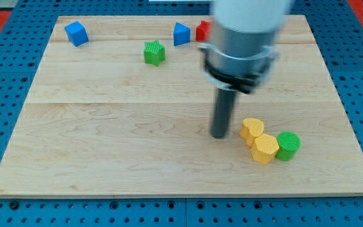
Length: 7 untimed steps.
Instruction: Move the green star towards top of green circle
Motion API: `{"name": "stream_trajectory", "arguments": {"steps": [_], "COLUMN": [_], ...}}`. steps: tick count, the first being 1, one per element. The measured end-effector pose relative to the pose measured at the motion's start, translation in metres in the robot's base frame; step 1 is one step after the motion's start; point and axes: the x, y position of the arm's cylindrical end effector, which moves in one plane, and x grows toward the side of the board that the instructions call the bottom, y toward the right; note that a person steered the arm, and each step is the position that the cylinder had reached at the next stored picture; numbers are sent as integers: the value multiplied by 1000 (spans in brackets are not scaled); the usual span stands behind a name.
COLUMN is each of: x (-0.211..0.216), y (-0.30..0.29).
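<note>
One green star (154, 53), upright, top-left.

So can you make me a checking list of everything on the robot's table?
Surface: pale wooden board, on a blue pegboard.
Job's things: green star near the view's top; green circle at lower right, touching the yellow hexagon.
Clutter: yellow heart; blue cube; a second blue block; red block, partly hidden.
Grippers: none; my tip is moving just left of the yellow heart, far from the star.
Cables: nothing seen.
Surroundings: red patches at the top corners.
</note>
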Motion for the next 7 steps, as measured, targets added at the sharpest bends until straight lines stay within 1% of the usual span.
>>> {"name": "stream_trajectory", "arguments": {"steps": [1, 2, 3, 4, 5, 6, 7], "x": [-50, -89, -132, -182, -223, -222, -209], "y": [-69, -132, -161, -153, -111, -87, -91]}}
